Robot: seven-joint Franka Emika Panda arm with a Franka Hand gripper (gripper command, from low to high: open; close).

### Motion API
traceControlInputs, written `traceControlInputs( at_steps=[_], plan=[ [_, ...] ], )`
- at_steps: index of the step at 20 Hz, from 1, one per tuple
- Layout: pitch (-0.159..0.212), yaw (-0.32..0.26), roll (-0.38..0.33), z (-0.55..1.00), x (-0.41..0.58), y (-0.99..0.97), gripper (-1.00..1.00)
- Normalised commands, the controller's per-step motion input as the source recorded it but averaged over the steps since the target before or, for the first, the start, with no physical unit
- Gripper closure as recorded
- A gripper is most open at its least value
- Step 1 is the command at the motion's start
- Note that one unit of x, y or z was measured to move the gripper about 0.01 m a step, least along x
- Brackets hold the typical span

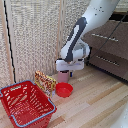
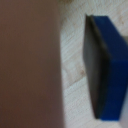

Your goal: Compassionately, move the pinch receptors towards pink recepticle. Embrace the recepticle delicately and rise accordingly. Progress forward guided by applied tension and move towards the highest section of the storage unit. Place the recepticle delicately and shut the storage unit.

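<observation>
The pink cup (image 1: 63,76) stands upright on the light wooden floor (image 1: 95,100), directly under the white block of the gripper (image 1: 63,73), which is lowered astride its rim. In the wrist view the cup's pale pink wall (image 2: 27,65) fills one side of the picture, blurred by closeness, while a blue-tipped finger (image 2: 106,67) stands apart from it with a strip of wooden floor showing between them; the other finger is hidden, so the gripper is open astride the cup's wall rather than pressed onto it on this side. Just beside the cup, toward the camera in the exterior view, sits the shallow red bowl (image 1: 64,90). A patterned snack packet (image 1: 45,81) leans on the exterior view's left of the cup, and the red wire basket (image 1: 26,104) stands nearer the camera. The dark brown chest of drawers (image 1: 107,47) stands at the exterior view's right, well apart from the cup, its drawers with silver bar handles shut.
</observation>
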Motion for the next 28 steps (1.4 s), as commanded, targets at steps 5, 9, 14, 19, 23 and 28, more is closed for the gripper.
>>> traceControlInputs(
  at_steps=[5,9,14,19,23,28],
  plan=[
    [0.002,0.055,0.0,0.31,0.198,-0.05,1.0],
    [0.03,0.061,-0.002,0.71,0.241,-0.1,1.0],
    [0.056,0.07,0.0,0.87,0.226,-0.02,1.0],
    [0.105,0.054,-0.021,0.86,0.166,0.01,1.0],
    [0.104,0.023,-0.058,0.82,0.177,0.0,1.0],
    [0.09,0.002,-0.09,0.88,0.248,0.18,1.0]
  ],
)
